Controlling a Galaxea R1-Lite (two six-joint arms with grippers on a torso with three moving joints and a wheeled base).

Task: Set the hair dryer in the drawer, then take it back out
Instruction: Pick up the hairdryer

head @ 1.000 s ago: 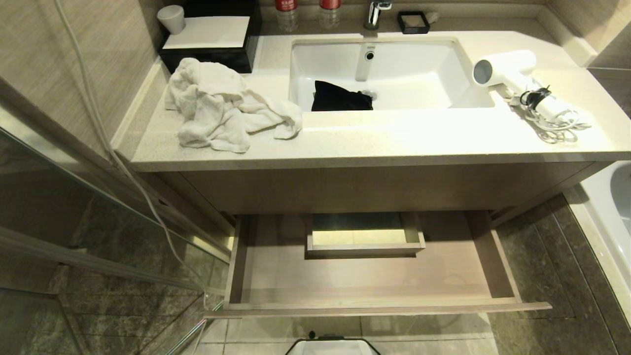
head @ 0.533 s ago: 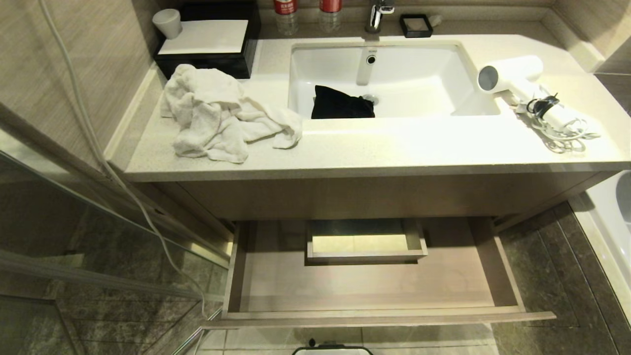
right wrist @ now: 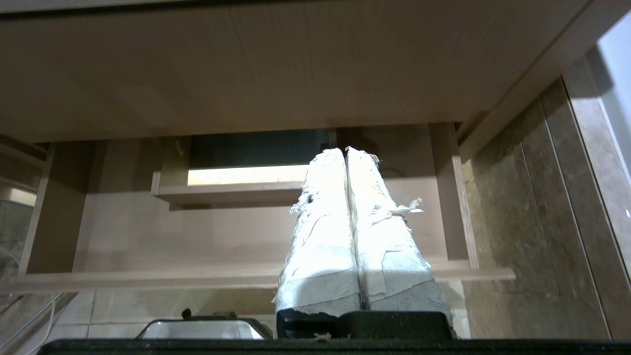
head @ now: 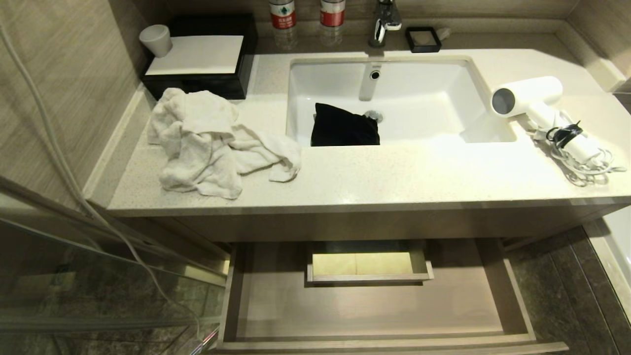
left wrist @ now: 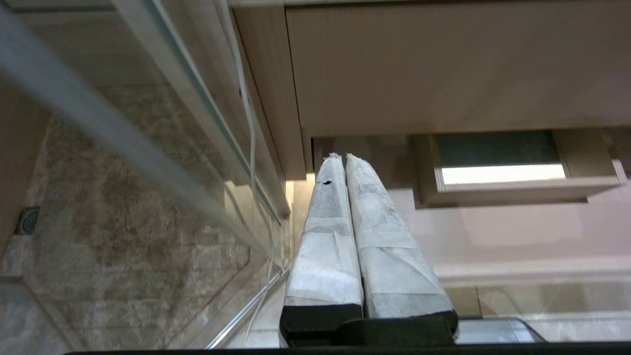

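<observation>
Bathroom vanity, drawer (head: 374,308) pulled open at lower centre, nothing in it.
Hair dryer (head: 535,101) lay at right of frame on the counter (head: 394,172), beside the sink (head: 434,98); left gripper (left wrist: 343,160) and right gripper (right wrist: 345,153), both pressed together, hung near the drawer. Best grasp the barrel, minding the cord.

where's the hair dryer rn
In the head view, the hair dryer lies on the countertop, right of the sink, above the open drawer.
</observation>
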